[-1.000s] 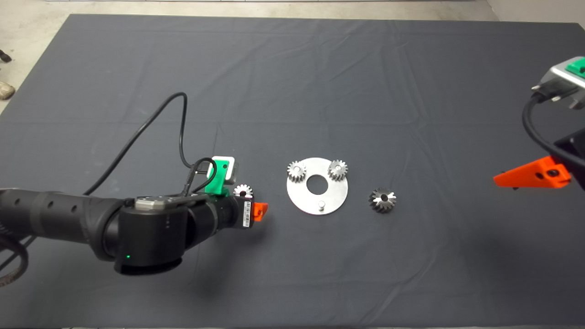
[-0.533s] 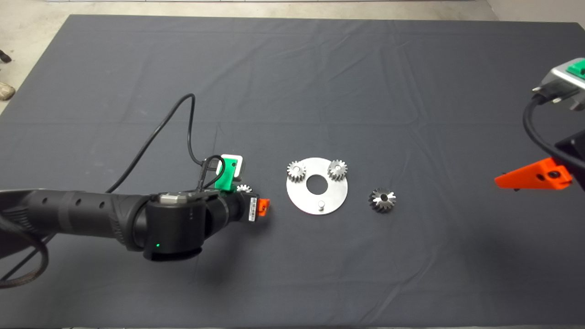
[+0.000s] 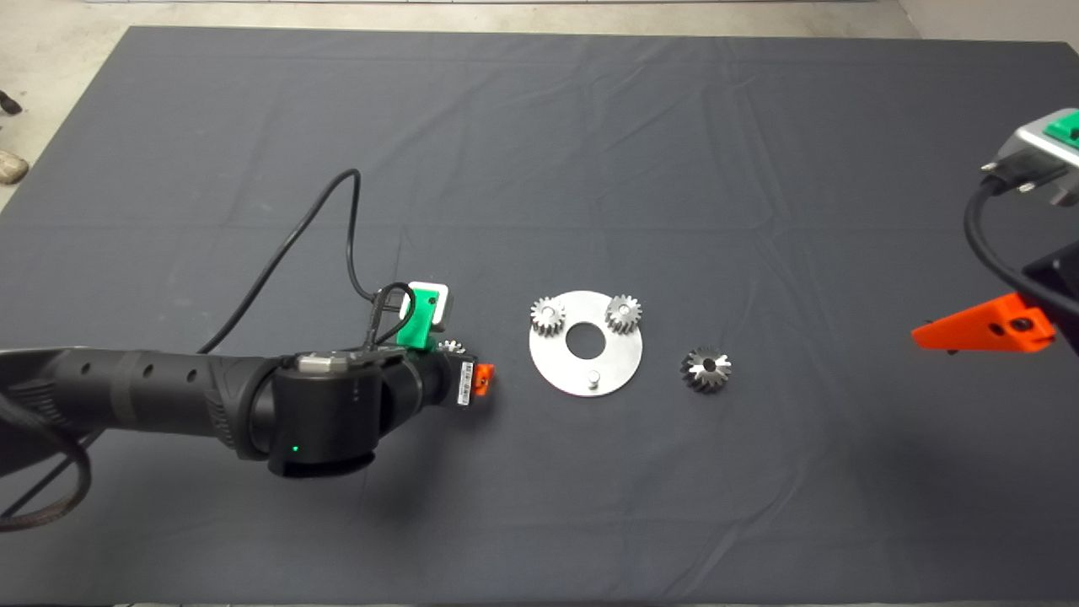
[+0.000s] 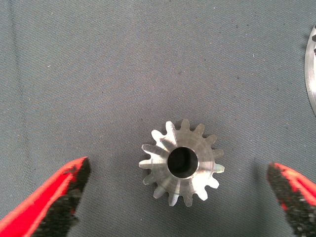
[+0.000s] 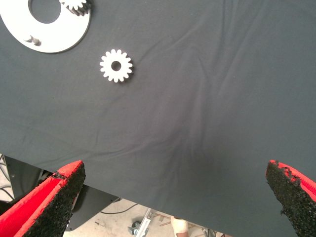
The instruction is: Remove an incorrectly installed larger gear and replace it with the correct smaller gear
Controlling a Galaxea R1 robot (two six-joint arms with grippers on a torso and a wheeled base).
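Observation:
The smaller gear [image 4: 181, 163], bright silver with short straight teeth and a round bore, lies flat on the mat left of the round metal plate [image 3: 556, 362]. My left gripper [image 4: 180, 200] hangs over it, open, one finger on each side and neither touching. In the head view the arm hides most of this gear [image 3: 453, 345]. The larger gear [image 3: 706, 368], dark and bevelled, rests on the mat just right of the plate and shows in the right wrist view [image 5: 116, 65]. My right gripper [image 5: 173, 197] waits open at the mat's right edge.
The plate carries two small gears [image 3: 548, 314] [image 3: 624, 313] and one bare pin [image 3: 594, 378] near its front edge. The left arm's cable [image 3: 337, 228] loops over the mat. A shoe [image 3: 10, 166] shows on the floor at far left.
The left arm moved right and settled over the smaller gear, covering more of it; in the last half second it hardly shifted. The right arm stayed put.

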